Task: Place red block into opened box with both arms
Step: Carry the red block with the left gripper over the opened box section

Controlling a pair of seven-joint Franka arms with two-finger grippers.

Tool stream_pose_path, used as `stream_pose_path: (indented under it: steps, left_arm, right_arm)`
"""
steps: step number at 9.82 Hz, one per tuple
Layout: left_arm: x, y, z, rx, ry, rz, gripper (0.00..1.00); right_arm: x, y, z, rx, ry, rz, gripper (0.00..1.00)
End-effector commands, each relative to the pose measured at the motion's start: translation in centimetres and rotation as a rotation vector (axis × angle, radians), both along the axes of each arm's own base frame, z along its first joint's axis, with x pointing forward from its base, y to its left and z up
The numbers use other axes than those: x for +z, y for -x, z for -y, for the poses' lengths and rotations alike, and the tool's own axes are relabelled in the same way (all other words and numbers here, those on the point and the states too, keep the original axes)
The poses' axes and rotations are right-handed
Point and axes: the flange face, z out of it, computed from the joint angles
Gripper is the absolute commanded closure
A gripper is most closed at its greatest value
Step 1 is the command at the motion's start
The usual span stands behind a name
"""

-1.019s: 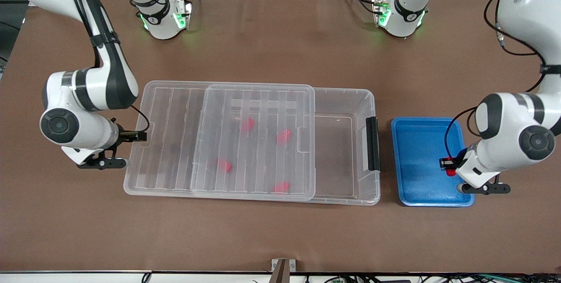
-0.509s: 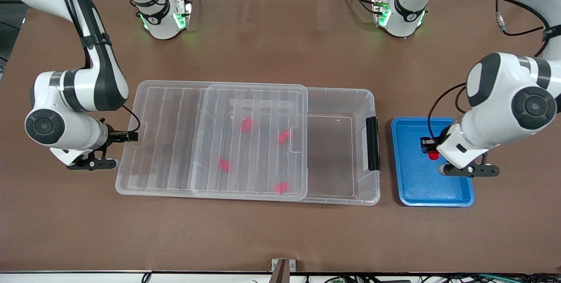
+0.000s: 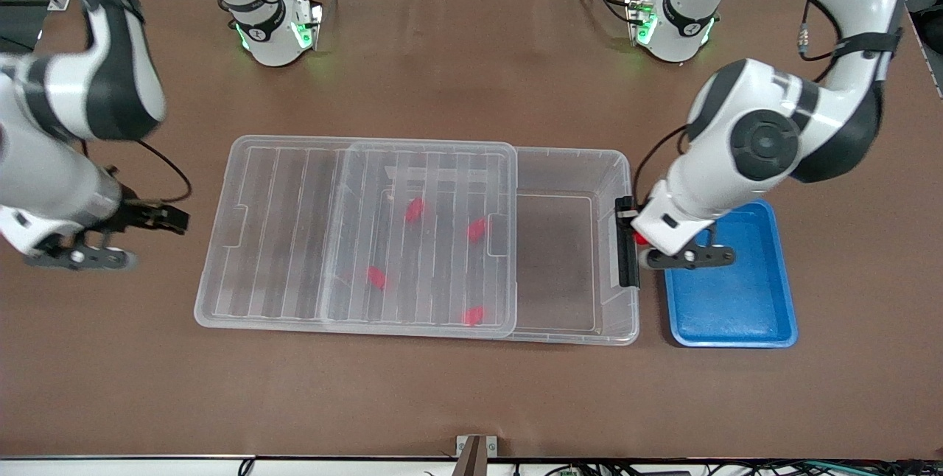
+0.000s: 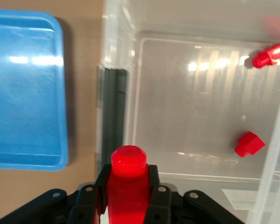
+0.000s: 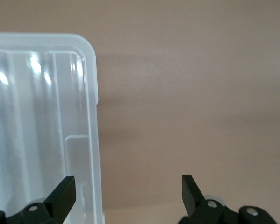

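My left gripper (image 4: 127,189) is shut on a red block (image 4: 128,175), whose round stub sticks out past the fingertips. In the front view this gripper (image 3: 637,240) hangs over the black latch (image 3: 626,240) at the open end of the clear box (image 3: 622,166). The ribbed lid (image 3: 295,189) is slid toward the right arm's end and covers most of the box. Several more red blocks (image 3: 415,209) lie inside. My right gripper (image 3: 175,220) is open over the table just off the lid's end (image 5: 90,116), holding nothing.
A blue tray (image 3: 737,314) sits on the brown table beside the box's latch end, under the left arm's wrist, with nothing in it. Two of the loose blocks (image 4: 248,143) lie close to the uncovered part of the box floor.
The left gripper lifted the red block off the blue tray and carried it to the box's latch end. The right gripper slid the lid slightly toward its end, then drew away from it.
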Motion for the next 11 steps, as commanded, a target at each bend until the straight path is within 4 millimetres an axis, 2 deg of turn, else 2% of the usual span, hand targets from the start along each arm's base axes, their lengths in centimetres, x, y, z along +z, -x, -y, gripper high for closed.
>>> stream_pose_path:
  steps: [1, 2, 3, 5, 7, 8, 10, 11]
  left_arm:
    - [-5.2, -0.6, 1.6, 0.025, -0.029, -0.019, 0.97]
    - [-7.2, -1.0, 2.0, 0.023, -0.013, -0.024, 0.97]
    - [-9.3, -0.9, 3.6, 0.003, 0.010, -0.020, 0.97]
    - [-13.4, -0.9, 4.9, -0.016, 0.033, -0.022, 0.97]
    - [-17.0, -0.9, 5.1, -0.037, 0.024, -0.025, 0.97]
    - [-18.6, -0.5, 5.9, -0.055, 0.023, -0.037, 0.97]
    - [-21.9, -0.1, 6.2, -0.060, 0.035, -0.059, 0.96]
    - [-23.3, 0.0, 6.5, -0.060, 0.048, -0.061, 0.94]
  right_arm:
    - [6.6, 5.3, 3.4, -0.076, -0.070, 0.039, 0.00]
    - [8.9, 7.4, 4.4, -0.108, -0.123, 0.022, 0.00]
    - [9.1, 8.4, 5.6, -0.127, -0.157, -0.016, 0.00]
    - [9.1, 8.4, 6.4, -0.112, -0.159, -0.007, 0.00]
    - [9.5, 7.9, 5.7, -0.095, -0.156, 0.029, 0.00]
    - [9.5, 7.9, 5.8, -0.094, -0.154, 0.024, 0.00]
    - [12.0, 8.0, 5.4, -0.083, -0.141, 0.049, 0.00]
    - [12.6, 7.9, 5.1, -0.081, -0.142, 0.032, 0.00]
